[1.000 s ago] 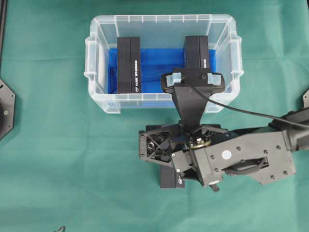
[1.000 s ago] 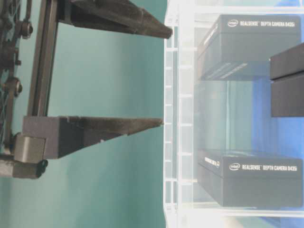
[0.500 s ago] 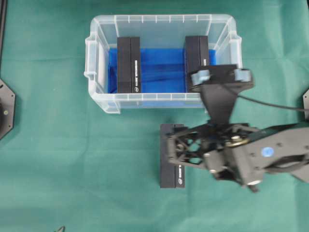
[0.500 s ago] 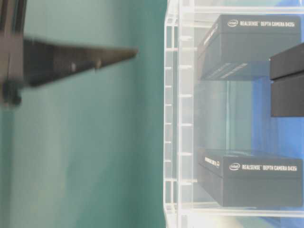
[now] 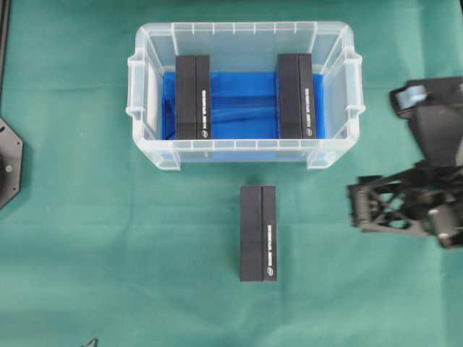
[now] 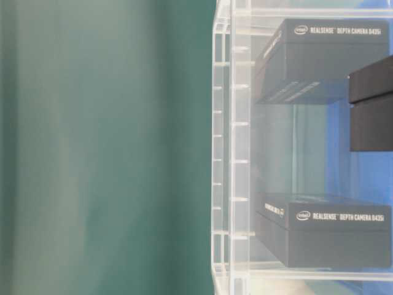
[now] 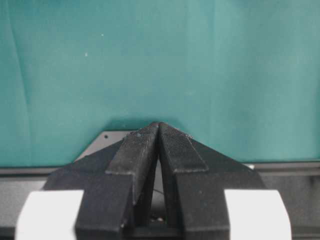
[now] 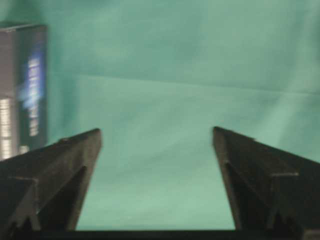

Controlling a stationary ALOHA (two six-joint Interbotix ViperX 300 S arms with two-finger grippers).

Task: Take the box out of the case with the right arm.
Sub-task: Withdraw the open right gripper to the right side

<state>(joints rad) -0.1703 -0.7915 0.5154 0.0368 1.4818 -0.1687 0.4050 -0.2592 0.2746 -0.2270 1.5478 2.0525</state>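
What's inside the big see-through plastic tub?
The clear plastic tub holds two black rectangular boxes, one left, one right, standing on a blue sheet. The sheet beneath the boxes is only partly covered.

The overhead view looks straight down on the green cloth (image 5: 108, 253), with the case (image 5: 244, 155) at upper center. The table-level view sits close beside the case (image 6: 230, 153), turned sideways; both share its 2 boxes (image 5: 192, 97). Each wrist view looks along its own fingers (image 7: 145, 150) toward cloth.
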